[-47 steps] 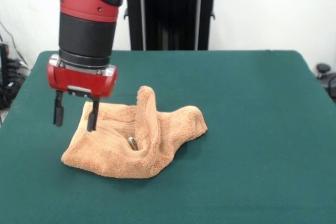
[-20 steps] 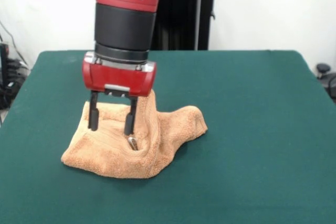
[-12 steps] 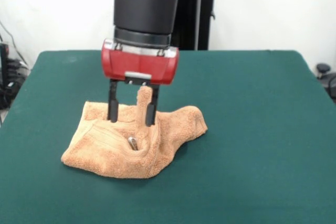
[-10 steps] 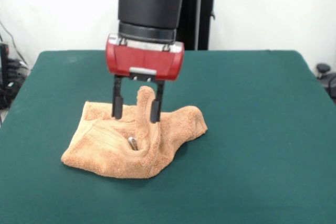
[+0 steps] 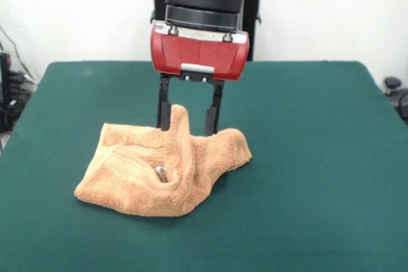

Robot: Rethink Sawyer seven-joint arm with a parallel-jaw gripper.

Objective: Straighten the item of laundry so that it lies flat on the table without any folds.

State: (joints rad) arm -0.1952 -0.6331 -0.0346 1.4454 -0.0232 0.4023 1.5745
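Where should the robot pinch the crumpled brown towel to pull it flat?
Probably the tall ridge of the towel, the fold standing up highest near its middle. Coming straight down from above suits it: the ridge is thin and upright, so the open pincer could straddle it, one finger each side. The low edges lie flat on the table and look harder to catch.

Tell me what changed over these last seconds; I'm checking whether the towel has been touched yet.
The gripper swept from the picture's left to the right and higher up, fingers open throughout, now above the towel's raised ridge. Nothing was grasped. The towel stayed crumpled, same shape and place.
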